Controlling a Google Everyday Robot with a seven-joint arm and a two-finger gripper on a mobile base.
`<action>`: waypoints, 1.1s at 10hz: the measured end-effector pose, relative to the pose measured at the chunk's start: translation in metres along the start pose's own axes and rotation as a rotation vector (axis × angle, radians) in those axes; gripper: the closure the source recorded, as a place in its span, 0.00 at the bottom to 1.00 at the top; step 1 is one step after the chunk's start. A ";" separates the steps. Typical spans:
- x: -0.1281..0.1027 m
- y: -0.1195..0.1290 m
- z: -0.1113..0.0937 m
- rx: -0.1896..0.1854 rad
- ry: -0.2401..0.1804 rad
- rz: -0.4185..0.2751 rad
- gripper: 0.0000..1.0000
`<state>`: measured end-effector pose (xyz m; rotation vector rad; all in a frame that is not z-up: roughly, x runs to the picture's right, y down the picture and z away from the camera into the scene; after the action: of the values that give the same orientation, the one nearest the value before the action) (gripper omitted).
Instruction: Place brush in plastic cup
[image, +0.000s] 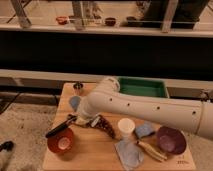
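My gripper (82, 120) is at the end of the white arm, over the left part of the wooden board. It is shut on the brush (60, 128). The brush's slim black handle slants down to the left, above the rim of the red bowl (61, 142). Its head is hidden under my wrist. The white plastic cup (126, 127) stands upright to the right of the gripper, about a hand's width away, with nothing in it that I can see.
A pale blue cup (75, 102) and a small metal cup (78, 86) stand behind the gripper. A green tray (142, 87) is at the back right. Also on the board are a purple bowl (170, 140), a grey cloth (129, 152), a yellowish object (150, 150) and a dark reddish object (103, 125).
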<state>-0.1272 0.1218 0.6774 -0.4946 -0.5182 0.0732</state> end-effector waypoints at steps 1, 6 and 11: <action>-0.003 -0.006 0.003 -0.002 -0.004 -0.002 1.00; -0.017 -0.036 0.012 -0.004 -0.007 -0.005 1.00; -0.038 -0.057 0.027 -0.010 -0.002 -0.023 1.00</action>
<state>-0.1764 0.0760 0.7078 -0.4979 -0.5261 0.0487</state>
